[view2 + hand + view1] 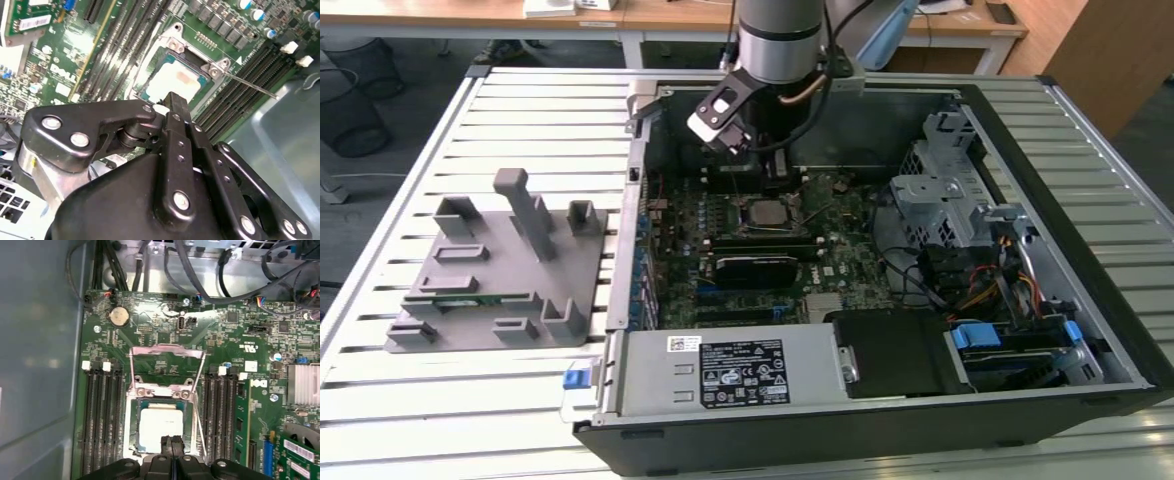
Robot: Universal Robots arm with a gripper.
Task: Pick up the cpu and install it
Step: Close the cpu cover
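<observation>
Clearly cpu (159, 427) seated in socket (129, 436); end effector (171, 443) clenched, empty, hovering just above.

A lab: opened computer case (854, 440) on slatted metal bench (534, 110), wooden desks (667, 18) behind.

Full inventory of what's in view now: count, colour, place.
table: one, white, slatted, under everything.
case: one, black, lid off, on the table.
motherboard: one, green, inside the case.
cpu: one, silver-grey top, lying in the open socket.
load plate: one, metal, flipped open beside the cpu.
coin battery: one, silver, on the motherboard.
power supply: one, grey, at the case's near edge in the exterior view.
fixture: one, grey, on the table at the exterior view's left.
arm: one, grey, reaching into the case.
gripper: one, black, jaws shut, tips at the cpu's edge.
</observation>
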